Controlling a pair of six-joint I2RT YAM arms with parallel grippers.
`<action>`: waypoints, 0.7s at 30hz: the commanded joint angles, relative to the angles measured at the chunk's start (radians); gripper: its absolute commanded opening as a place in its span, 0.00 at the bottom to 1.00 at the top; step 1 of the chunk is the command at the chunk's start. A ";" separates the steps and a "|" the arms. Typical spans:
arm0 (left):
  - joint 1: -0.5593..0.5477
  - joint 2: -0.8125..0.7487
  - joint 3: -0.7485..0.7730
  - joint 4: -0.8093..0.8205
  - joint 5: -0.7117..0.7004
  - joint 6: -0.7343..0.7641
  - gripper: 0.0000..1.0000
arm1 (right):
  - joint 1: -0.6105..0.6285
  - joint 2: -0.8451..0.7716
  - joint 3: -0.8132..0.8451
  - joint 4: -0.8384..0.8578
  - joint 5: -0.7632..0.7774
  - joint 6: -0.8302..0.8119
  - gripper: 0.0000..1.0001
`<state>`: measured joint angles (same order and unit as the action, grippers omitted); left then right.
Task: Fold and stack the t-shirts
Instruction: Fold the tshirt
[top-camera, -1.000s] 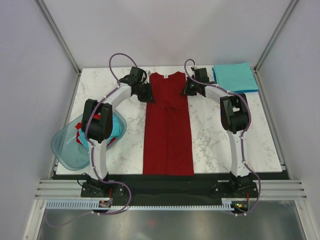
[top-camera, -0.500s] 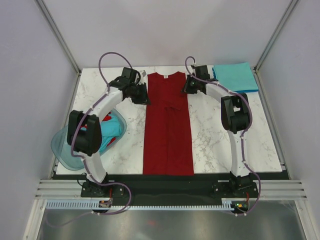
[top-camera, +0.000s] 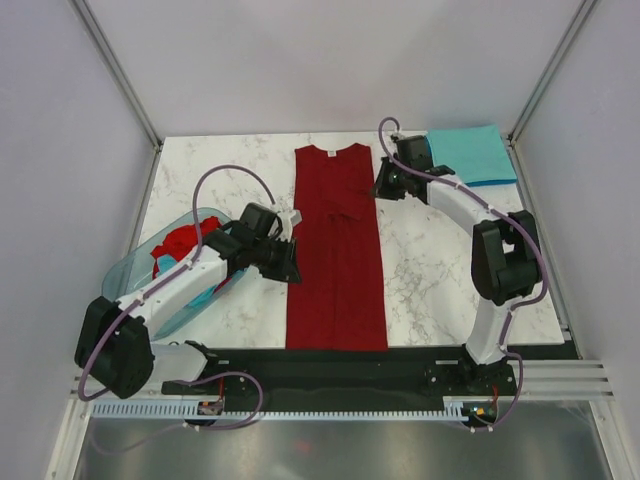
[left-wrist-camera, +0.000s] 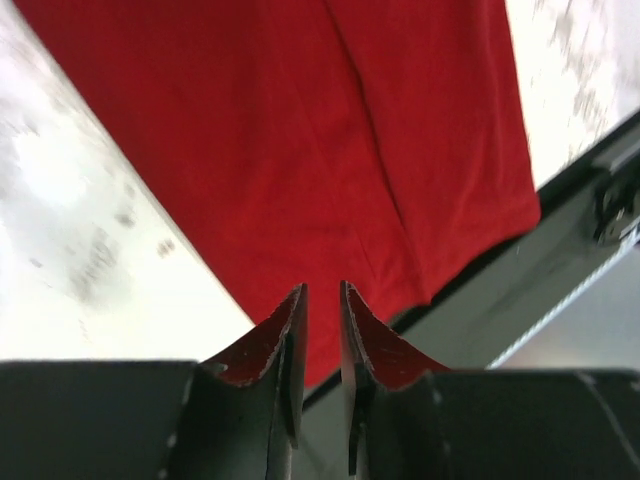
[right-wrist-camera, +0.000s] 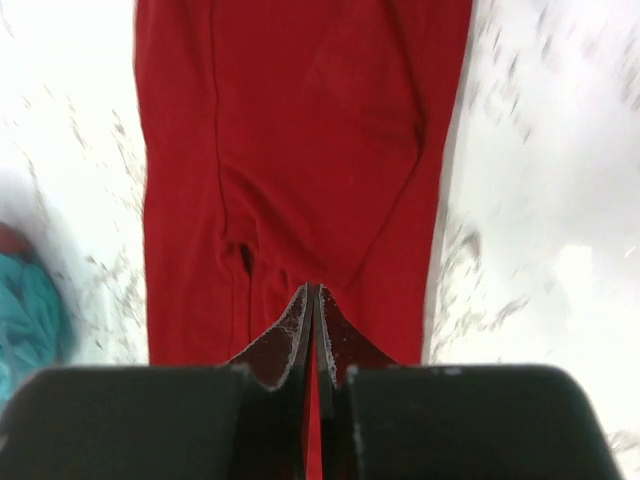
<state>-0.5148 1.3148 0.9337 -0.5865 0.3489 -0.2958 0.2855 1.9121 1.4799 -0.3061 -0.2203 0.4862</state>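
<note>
A dark red t-shirt (top-camera: 335, 250) lies flat down the middle of the table, folded lengthwise into a long narrow strip with its collar at the far end. My left gripper (top-camera: 292, 262) hovers at the strip's left edge, about halfway down. In the left wrist view the left gripper (left-wrist-camera: 322, 290) stands slightly open with nothing in the gap, and the red cloth (left-wrist-camera: 300, 130) lies ahead. My right gripper (top-camera: 380, 185) sits beside the strip's far right edge. Seen from the right wrist, that gripper (right-wrist-camera: 315, 288) is shut and empty above the red shirt (right-wrist-camera: 300, 130). A folded teal t-shirt (top-camera: 470, 155) rests at the back right corner.
A translucent blue-green basin (top-camera: 130, 285) hangs over the table's left edge, holding a crumpled red shirt (top-camera: 178, 240) and a teal one (top-camera: 165, 268). The black front rail (top-camera: 335, 360) runs just beyond the strip's near hem. Bare marble lies either side of the strip.
My left arm swung from the shirt's far left shoulder back toward the near side, stopping at the strip's left edge. My right gripper drew slightly off the far right shoulder.
</note>
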 joint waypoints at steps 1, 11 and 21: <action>-0.065 -0.098 -0.097 0.020 -0.013 -0.055 0.27 | 0.078 -0.062 -0.096 -0.041 0.084 0.025 0.07; -0.076 -0.040 -0.283 0.139 -0.014 -0.114 0.26 | 0.158 -0.041 -0.260 0.160 0.093 0.046 0.08; -0.076 0.127 -0.236 0.221 -0.013 -0.197 0.26 | 0.158 0.109 -0.184 0.186 0.159 0.025 0.07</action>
<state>-0.5907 1.4052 0.6567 -0.4763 0.3405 -0.3931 0.4423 1.9793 1.2411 -0.1577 -0.1081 0.5228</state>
